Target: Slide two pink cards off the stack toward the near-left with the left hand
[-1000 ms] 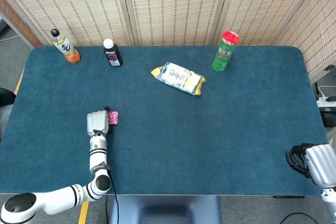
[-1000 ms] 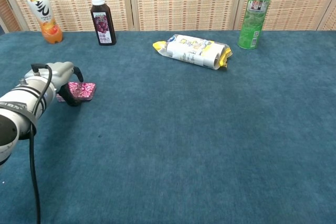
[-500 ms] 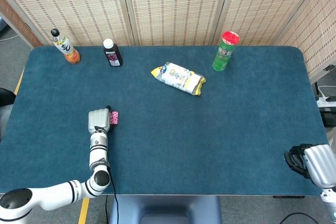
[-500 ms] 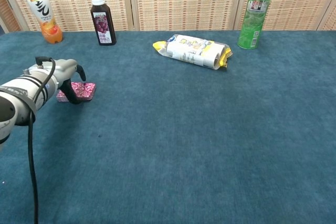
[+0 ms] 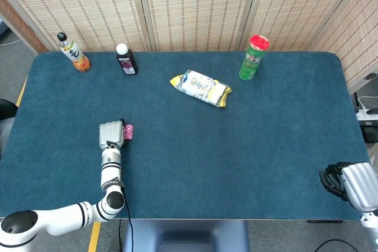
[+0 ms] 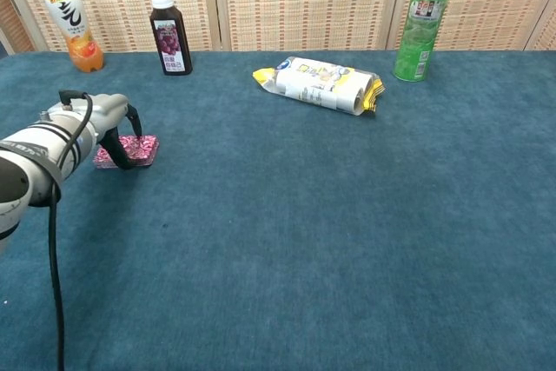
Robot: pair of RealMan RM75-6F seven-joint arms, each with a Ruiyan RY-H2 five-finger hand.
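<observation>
A small stack of pink patterned cards (image 6: 130, 151) (image 5: 127, 132) lies on the blue table at the left. My left hand (image 6: 91, 123) (image 5: 110, 135) is over the stack's left part, with dark fingertips (image 6: 124, 159) pressing down on the cards. Most of the stack shows to the right of the hand; the rest is hidden under it. My right hand (image 5: 345, 181) hangs by the table's near-right corner with fingers curled in, holding nothing.
An orange drink bottle (image 6: 71, 21) and a dark juice bottle (image 6: 170, 35) stand at the back left. A white and yellow snack pack (image 6: 321, 84) lies mid-back, and a green canister (image 6: 423, 24) stands to its right.
My left hand has shifted slightly forward and higher over the card stack. The stack has barely moved. The right hand is still.
</observation>
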